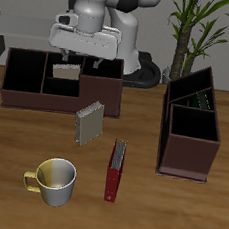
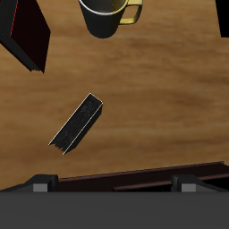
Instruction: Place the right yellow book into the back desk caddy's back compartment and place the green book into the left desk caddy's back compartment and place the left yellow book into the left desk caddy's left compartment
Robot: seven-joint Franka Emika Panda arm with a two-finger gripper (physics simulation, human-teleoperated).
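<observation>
A pale yellow book [image 1: 66, 71] stands in a small middle section of the long back desk caddy [image 1: 24, 88]. I take it for the right yellow book. My gripper [image 1: 77, 57] hangs just above it, open and holding nothing. In the wrist view the fingertips [image 2: 40, 186] stand wide apart over the caddy's rim [image 2: 134, 177], and that book is hidden there. The left yellow book [image 1: 88, 124] [image 2: 77, 122] stands on the table in front of the back caddy. The green book [image 1: 200, 98] is inside the left desk caddy [image 1: 187, 160], in its far part.
A red book [image 1: 114, 171] [image 2: 25, 36] lies on the table nearer the front edge, and a yellow and white mug [image 1: 55, 180] [image 2: 107, 16] stands beside it. A potted plant [image 1: 197, 30] rises behind the left desk caddy.
</observation>
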